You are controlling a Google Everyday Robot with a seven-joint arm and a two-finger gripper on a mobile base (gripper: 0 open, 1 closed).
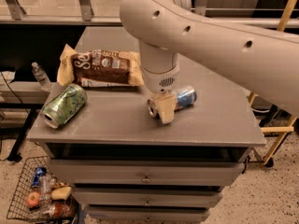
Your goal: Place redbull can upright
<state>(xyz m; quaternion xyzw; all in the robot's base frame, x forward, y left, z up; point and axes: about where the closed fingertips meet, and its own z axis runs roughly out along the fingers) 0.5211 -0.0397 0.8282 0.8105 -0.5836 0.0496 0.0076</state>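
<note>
A grey drawer cabinet is spanned by the white arm; a brown snack bag and a green can are seen at its left. The redbull can is laid sideways near the middle, straddled by the gripper; whether it is clamped cannot be told

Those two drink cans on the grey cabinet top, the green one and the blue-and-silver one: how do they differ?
The slim blue-and-silver metal can is narrower than the wide green patterned can. The blue-and-silver can lies near the middle, right at the robot's gripper; the green can lies near the left edge, away from the gripper. Both lie on their sides on the grey cabinet top, neither upright.
</note>
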